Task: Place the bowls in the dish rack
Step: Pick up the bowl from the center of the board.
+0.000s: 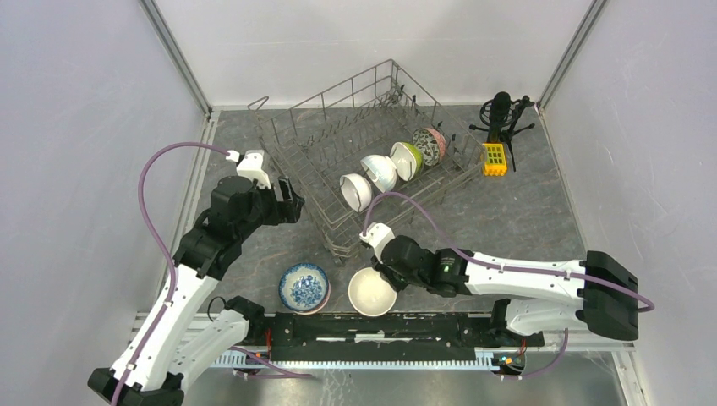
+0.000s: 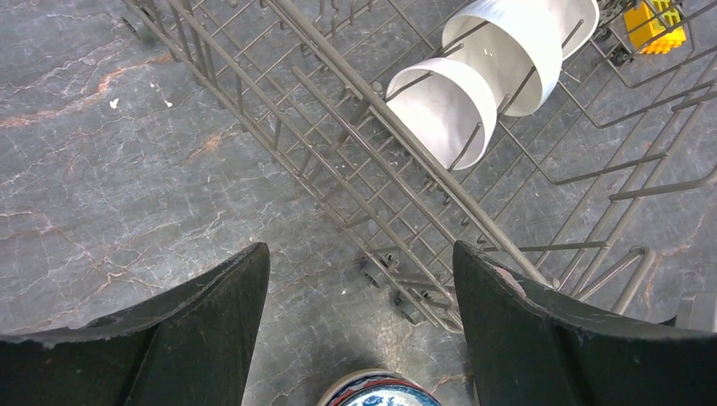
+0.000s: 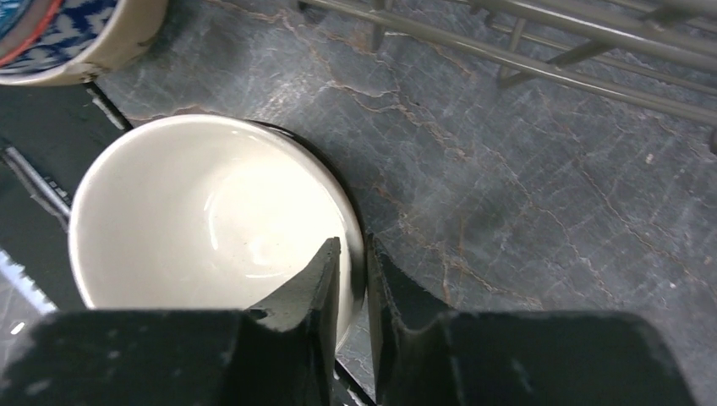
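**A:** Where are the bowls?

**B:** Four stand on edge between the tines of the dish rack (image 1: 338, 139), in a slanting row along its right side. Nearest is a plain white bowl (image 1: 355, 191), then a second white bowl (image 1: 379, 172), a lime green bowl (image 1: 407, 160) and a speckled bowl (image 1: 429, 145) farthest back. Two stacks sit mouth up on the grey table (image 1: 507, 211), just in front of the rack's near corner. On top are a blue-and-white bowl (image 1: 303, 288) and, close to its right, a cream bowl (image 1: 372, 293).

**A:** Is anything being held?

**B:** Yes, the cream bowl. The right gripper (image 3: 353, 249) is clamped on its rim on the side toward the rack. One of the fingers (image 3: 309, 292) is inside the bowl and the other is outside, with only the wall between them. The bowl's base rests in a darker bowl on the table.

**A:** What about the other arm?

**B:** The left gripper (image 2: 359, 254) has its jaws spread wide with nothing between them. It hangs over bare table by the rack's left side. Its camera looks down the wire wall, with the blue-and-white bowl's edge at the bottom of the view.

**A:** Anything else on the table?

**B:** Beyond the rack's right end, a black microphone stand (image 1: 501, 114) with a small yellow block (image 1: 495, 158) just in front of it
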